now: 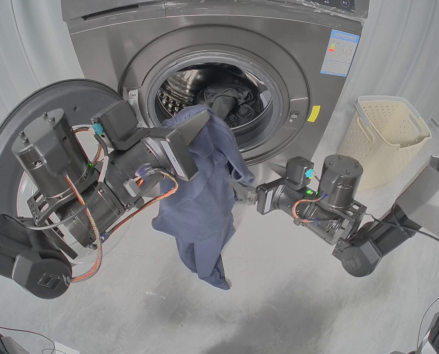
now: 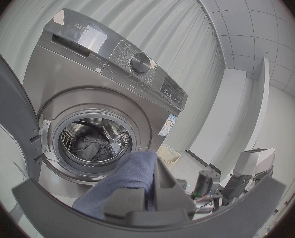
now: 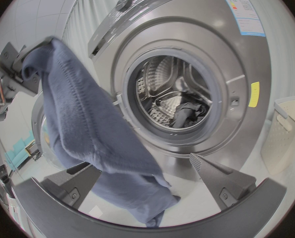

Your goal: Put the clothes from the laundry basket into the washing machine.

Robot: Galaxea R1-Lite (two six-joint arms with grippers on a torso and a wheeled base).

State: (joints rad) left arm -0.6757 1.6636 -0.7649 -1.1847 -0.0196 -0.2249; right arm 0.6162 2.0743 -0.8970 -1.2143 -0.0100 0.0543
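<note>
A blue garment (image 1: 204, 192) hangs in front of the washing machine (image 1: 298, 65), its top pinched in my left gripper (image 1: 199, 121) just outside the lower left of the drum opening (image 1: 180, 87). The cloth shows between that gripper's fingers (image 2: 170, 185) in the left wrist view. My right gripper (image 1: 256, 180) is open beside the garment's lower right edge, and the cloth (image 3: 98, 129) drapes across one of its fingers (image 3: 220, 179). Dark clothes (image 1: 229, 102) lie inside the drum. The cream laundry basket (image 1: 384, 133) stands on the floor to the machine's right.
The machine's round door (image 1: 57, 99) is swung wide open to the left, behind my left arm. Grey floor stretches in front of the machine. Pale curtains hang behind it.
</note>
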